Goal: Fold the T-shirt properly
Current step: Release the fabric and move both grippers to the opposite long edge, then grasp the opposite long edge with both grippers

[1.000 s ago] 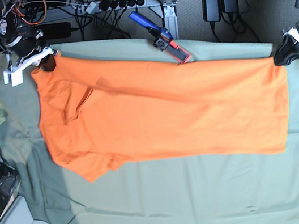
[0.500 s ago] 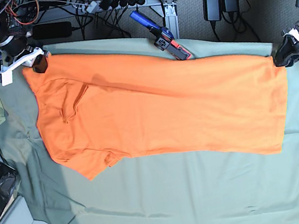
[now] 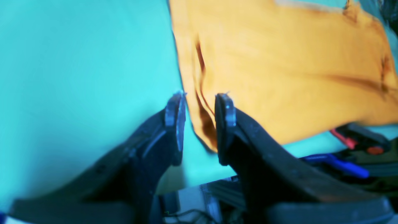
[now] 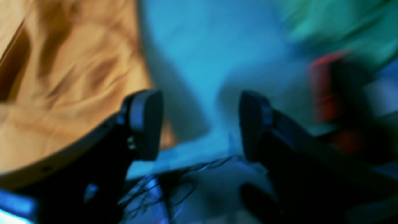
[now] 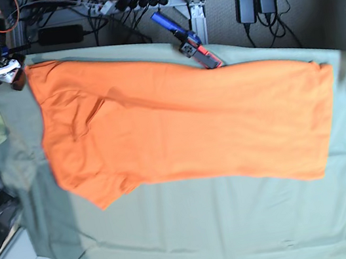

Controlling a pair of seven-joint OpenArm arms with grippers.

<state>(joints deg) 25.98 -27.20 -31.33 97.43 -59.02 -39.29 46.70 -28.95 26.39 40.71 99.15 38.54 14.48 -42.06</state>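
T-shirt is laid flat on the green cloth. Nothing is held: left gripper is narrowly parted beside its hem, right gripper is wide. Wrinkles could be folded in

The T-shirt is plain bright orange, no print, lying on a sage-green cloth that covers the worktop. By the far edge there's a blue, black and red tool, and both grippers' fingers look black.
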